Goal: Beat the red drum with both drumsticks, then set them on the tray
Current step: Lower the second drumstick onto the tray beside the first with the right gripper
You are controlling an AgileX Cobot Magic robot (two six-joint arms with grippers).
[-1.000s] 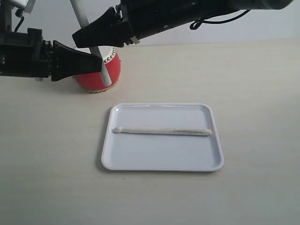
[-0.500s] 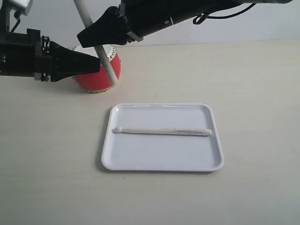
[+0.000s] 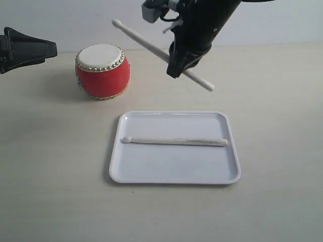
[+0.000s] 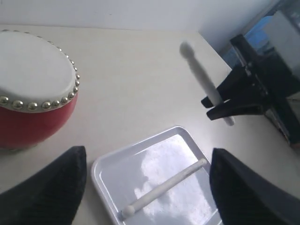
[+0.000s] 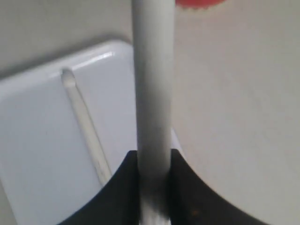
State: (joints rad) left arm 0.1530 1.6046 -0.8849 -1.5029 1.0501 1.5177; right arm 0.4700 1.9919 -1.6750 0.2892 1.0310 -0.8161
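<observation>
The right gripper (image 3: 175, 70) was clamped narrow on one slim pale cream wooden drumstick (image 3: 146, 44), holding it aloft and tilted above the pale table (image 3: 272, 101), just beyond the far rim of the flat white rectangular plastic tray (image 3: 171, 169). The other cream stick (image 3: 174, 141) lay lengthwise across the tray's middle. The small barrel-shaped red drum (image 3: 103, 73) with its cream skin stood off the tray's far left corner, and past it from the tray hung the left gripper (image 3: 50, 49), jaws wide and empty.

The step in hand looked to be laying the second stick down. It would go best levelled first and aligned with the resting one over bare tray floor beside it, not across it. Then it should come down low before release, so it neither bounces nor rolls over the low rim.
</observation>
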